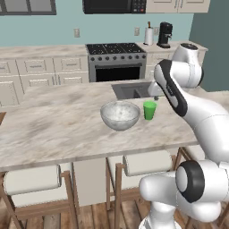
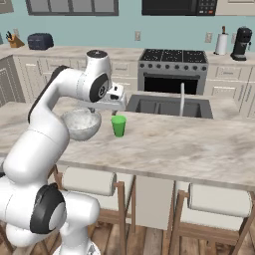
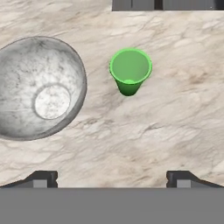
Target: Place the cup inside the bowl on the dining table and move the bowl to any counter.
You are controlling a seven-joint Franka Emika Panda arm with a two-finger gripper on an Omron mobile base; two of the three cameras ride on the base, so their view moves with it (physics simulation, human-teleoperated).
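Below my gripper (image 3: pixel 112 179), its jaws spread wide and holding nothing, the small bright green tapered cup (image 3: pixel 129 71) stands upright ahead of the fingertips on the long beige marbled dining table (image 3: pixel 175 131). The wide pale grey speckled glassy bowl (image 3: pixel 37 87) sits just beside it, off to my left, not touching. I judge nothing is done yet: cup into bowl, then bowl to a counter. I can read no writing or brand anywhere.

Marbled dining table (image 1: pixel 53 129) with bowl (image 1: pixel 120 115) and upright cup (image 1: pixel 150 109) just beside.
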